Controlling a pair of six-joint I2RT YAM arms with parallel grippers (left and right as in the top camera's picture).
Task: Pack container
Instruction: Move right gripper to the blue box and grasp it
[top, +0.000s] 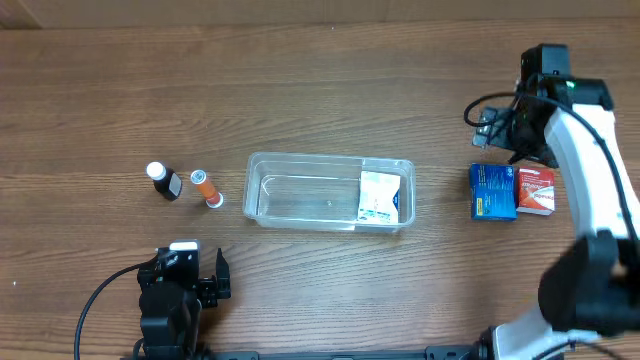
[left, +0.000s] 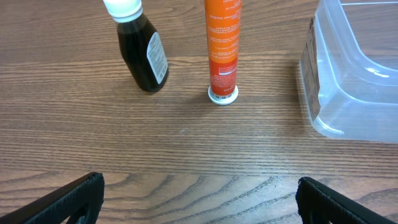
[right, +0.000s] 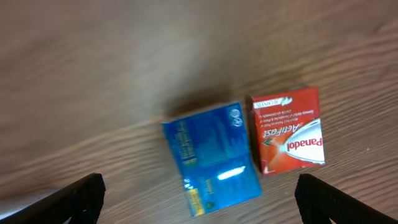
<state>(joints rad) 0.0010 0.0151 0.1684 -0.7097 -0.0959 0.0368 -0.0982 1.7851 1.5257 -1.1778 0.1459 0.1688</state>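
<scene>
The clear plastic container (top: 300, 196) lies mid-table with a white packet (top: 379, 197) at its right end; its corner shows in the left wrist view (left: 348, 87). A dark bottle (top: 164, 181) (left: 144, 53) and an orange tube (top: 207, 187) (left: 222, 50) stand left of it. A blue box (top: 492, 191) (right: 211, 158) and a red box (top: 536, 190) (right: 289, 129) lie to its right. My left gripper (top: 187, 275) (left: 199, 202) is open and empty, near the front edge. My right gripper (top: 510, 125) (right: 199, 199) is open and empty, above the blue box.
The table is bare wood (top: 320, 90). A cable (top: 95, 305) loops from the left arm near the front edge.
</scene>
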